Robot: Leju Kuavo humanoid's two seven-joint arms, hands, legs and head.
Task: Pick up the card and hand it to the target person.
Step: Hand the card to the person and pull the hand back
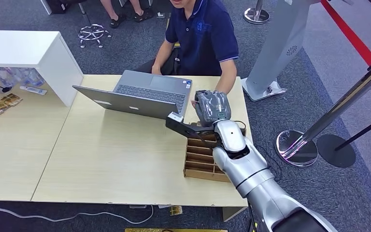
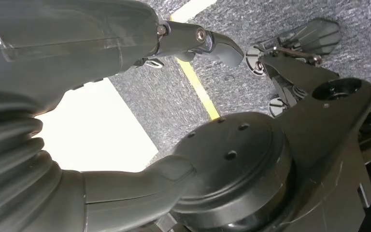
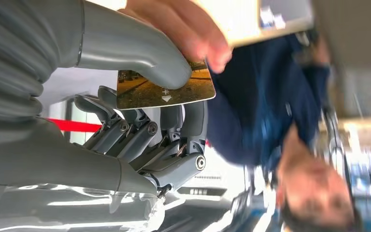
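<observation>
The card sits pinched under the right hand's thumb against its fingers, a person's hand touching it, raised over the tabletop's far right edge beside the laptop; the left hand holds nothing.

Pale wooden table on grey carpet; white cabinet and chrome barrier posts flanking.

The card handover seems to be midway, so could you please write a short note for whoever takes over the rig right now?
Right hand: raised toward the seated person, thumb pressing the card against its fingers.
Person's hand: fingertips already on the card.
Left hand: hanging over the floor, holding nothing.
Done: card picked up and offered.
Left: release once the person has it, then draw the arm back.
</observation>
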